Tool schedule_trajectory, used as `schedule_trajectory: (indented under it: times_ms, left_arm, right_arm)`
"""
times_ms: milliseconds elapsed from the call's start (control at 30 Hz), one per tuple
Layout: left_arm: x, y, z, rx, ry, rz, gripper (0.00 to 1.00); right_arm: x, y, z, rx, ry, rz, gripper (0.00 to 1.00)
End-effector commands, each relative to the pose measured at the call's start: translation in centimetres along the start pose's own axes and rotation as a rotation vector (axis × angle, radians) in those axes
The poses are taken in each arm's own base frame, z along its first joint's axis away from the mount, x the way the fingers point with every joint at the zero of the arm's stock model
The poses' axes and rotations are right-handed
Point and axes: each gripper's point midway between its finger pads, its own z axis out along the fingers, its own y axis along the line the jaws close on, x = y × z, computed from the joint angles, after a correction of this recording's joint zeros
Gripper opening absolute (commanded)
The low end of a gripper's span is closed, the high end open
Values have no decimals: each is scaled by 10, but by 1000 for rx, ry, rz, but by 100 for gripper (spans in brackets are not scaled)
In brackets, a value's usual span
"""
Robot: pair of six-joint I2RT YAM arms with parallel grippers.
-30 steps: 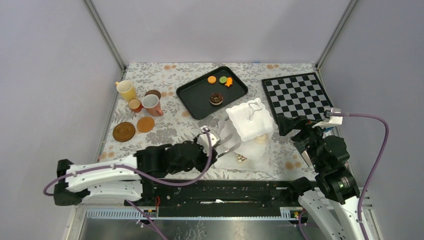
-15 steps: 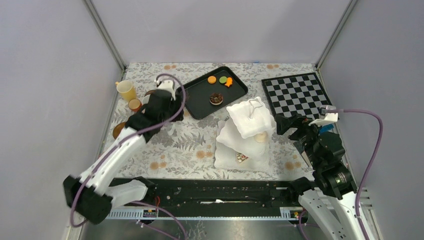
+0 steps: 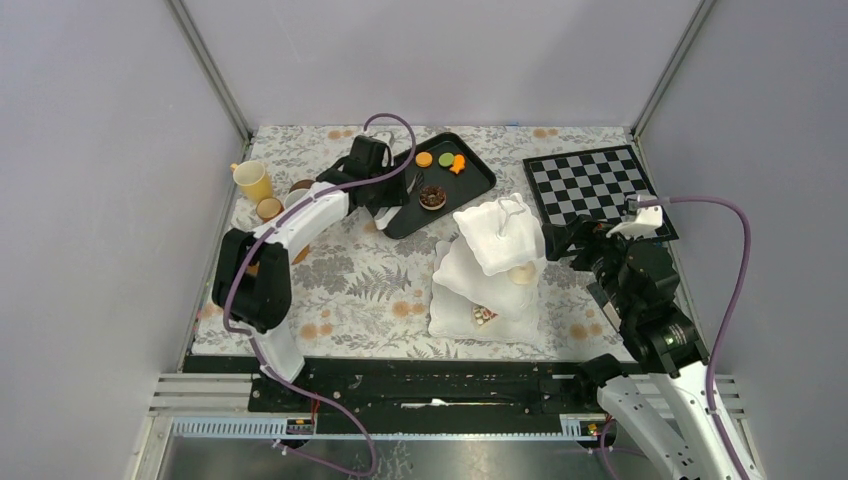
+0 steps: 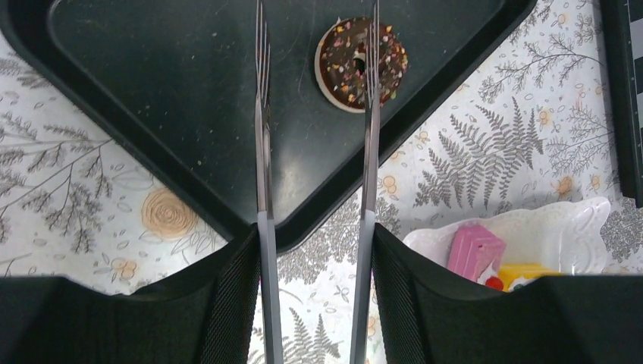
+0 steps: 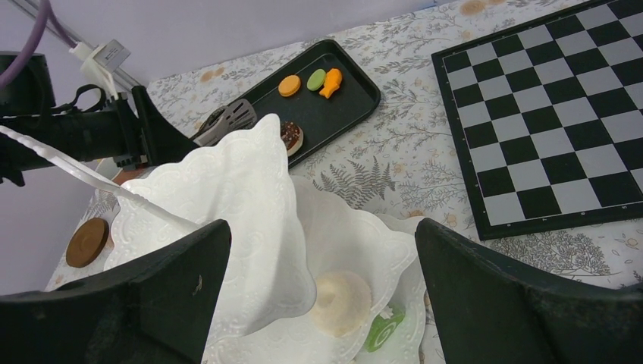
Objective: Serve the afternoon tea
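Nearest the arms, the white stand (image 3: pixel 470 305) sits on the tabletop (image 3: pixel 350 290) at near right, with a few cakes on its lower tiers. At its 3 o'clock the right arm's fingers (image 3: pixel 562 242) hover spread wide, gripping nothing.

Further out, the left arm's fingers (image 4: pixel 231 303) are pinching the handle end of the tongs (image 4: pixel 262 152). In the wrist view the two blades run straight ahead, 6 to 12 o'clock, and stand apart over the black tray (image 4: pixel 152 91).

There's the target: the chocolate doughnut (image 4: pixel 341 68) lies flat in the tray at about 1 o'clock from those fingers. It sits under the right blade's tip, not centred in the gap; whether they touch can't be told. A nudge toward 3 o'clock looks needed before any squeeze. The left arm is plainly the nearer.

Beyond, macarons (image 3: pixel 424 159) wait at the tray's far corner, and a yellow cup (image 3: pixel 253 181) stands at far left.
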Motion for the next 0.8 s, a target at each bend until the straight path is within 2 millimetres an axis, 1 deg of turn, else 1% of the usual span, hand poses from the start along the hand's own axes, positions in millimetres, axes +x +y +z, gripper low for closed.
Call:
schedule_trajectory:
  times_ms: [0, 133, 267, 367, 567, 667, 767]
  left_arm:
    - [-40, -24, 4, 85, -87, 41, 55]
    - [-44, -31, 11, 98, -71, 63, 59]
    - [-40, -33, 23, 55, -21, 115, 61]
    - [-38, -36, 30, 27, 0, 145, 62]
    - [-35, -47, 43, -7, 37, 224, 64]
    - [-31, -46, 50, -48, 51, 258, 64]
    - [-29, -42, 54, -72, 60, 274, 65]
  right_arm:
    - [-25, 16, -3, -52, -62, 15, 98]
    - [-22, 13, -2, -37, -63, 39, 98]
    - [-19, 12, -4, -38, -65, 57, 98]
    - [-20, 12, -6, -42, -73, 56, 98]
    - [-23, 11, -8, -37, -78, 45, 98]
    - [-23, 11, -8, -36, -77, 42, 98]
    - [-23, 11, -8, -36, -79, 41, 98]
